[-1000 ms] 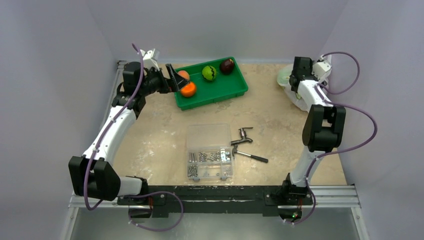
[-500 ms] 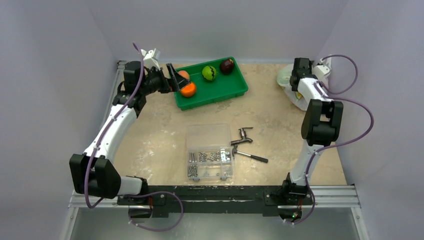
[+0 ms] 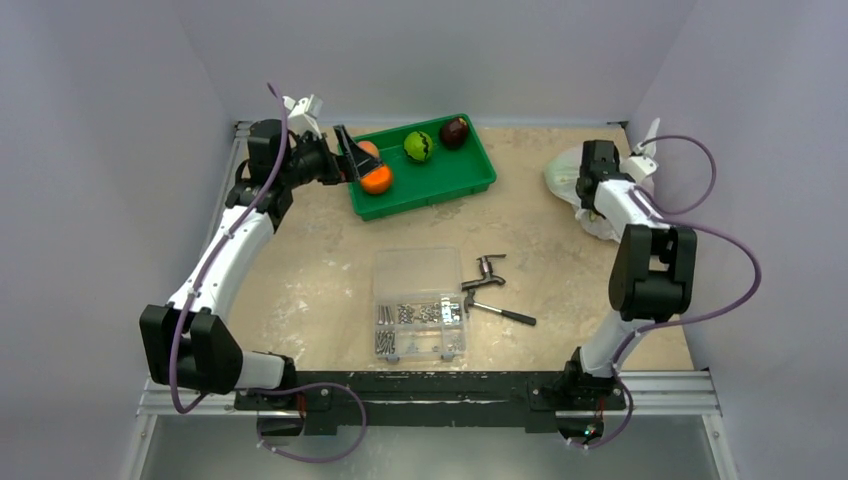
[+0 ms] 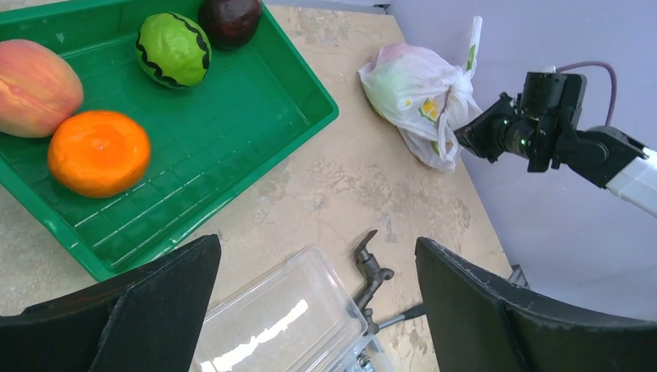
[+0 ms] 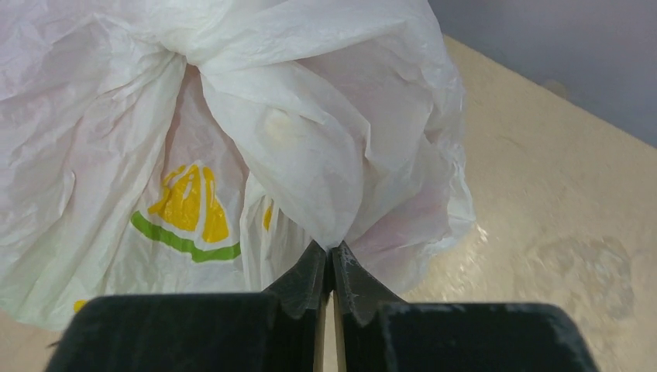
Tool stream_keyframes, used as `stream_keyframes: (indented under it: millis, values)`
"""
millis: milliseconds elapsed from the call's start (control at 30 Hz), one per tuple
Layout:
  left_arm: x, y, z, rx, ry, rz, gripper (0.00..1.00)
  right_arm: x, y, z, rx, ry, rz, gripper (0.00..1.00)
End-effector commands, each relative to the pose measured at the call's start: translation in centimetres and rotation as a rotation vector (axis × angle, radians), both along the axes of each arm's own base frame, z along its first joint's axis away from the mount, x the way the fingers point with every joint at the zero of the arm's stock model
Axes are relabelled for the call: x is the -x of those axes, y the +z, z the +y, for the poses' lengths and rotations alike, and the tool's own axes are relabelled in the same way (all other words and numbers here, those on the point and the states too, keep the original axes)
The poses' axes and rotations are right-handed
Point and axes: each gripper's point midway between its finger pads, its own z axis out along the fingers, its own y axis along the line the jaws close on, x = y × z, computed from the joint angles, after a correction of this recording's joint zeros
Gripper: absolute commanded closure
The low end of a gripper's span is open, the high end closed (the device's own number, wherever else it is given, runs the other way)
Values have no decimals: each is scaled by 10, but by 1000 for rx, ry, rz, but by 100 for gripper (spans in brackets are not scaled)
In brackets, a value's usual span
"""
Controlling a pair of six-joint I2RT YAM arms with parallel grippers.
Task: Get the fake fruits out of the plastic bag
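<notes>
Clamping the just-closed jaws of the right gripper (image 5: pixel 331 262) on a fold of the plastic bag (image 5: pixel 256 101), far right on the table (image 3: pixel 330 280): likely securing a hold for tipping out the fake fruits (image 5: pixel 391 221) inside. Hanging the left gripper (image 4: pixel 318 287) open at the green tray's (image 4: pixel 256 101) edge.

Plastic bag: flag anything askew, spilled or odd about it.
The plastic bag lies crumpled at the far right, with one fold pinched and pulled to a point in the right gripper. Nothing has spilled or torn, and it bulges, full.
</notes>
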Motion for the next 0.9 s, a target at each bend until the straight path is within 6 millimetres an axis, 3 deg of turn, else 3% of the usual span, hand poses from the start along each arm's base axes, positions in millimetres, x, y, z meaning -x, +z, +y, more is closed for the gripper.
stream_keyframes:
  millis: [0, 167, 200, 367, 667, 800, 867]
  values:
    - [0, 23, -8, 39, -37, -40, 4, 42, 9, 21, -58, -14, -28, 100]
    - [1, 17, -16, 29, -59, -29, 4, 90, -7, 59, -140, 127, -43, 100]
    - [2, 15, -20, 25, -69, -25, 4, 97, -9, 74, -149, 184, -40, 100]
    - [11, 15, -36, 0, -128, -32, 4, 117, -18, 127, -195, 490, -31, 100]
    - [16, 9, -47, -32, -172, -48, 4, 105, -5, 213, -263, 952, -84, 100]
    - [19, 7, -55, -25, -200, -39, 4, 102, 0, 223, -287, 990, -45, 100]
    - [22, 7, -59, -32, -212, -42, 4, 104, 10, 224, -292, 996, -63, 92]
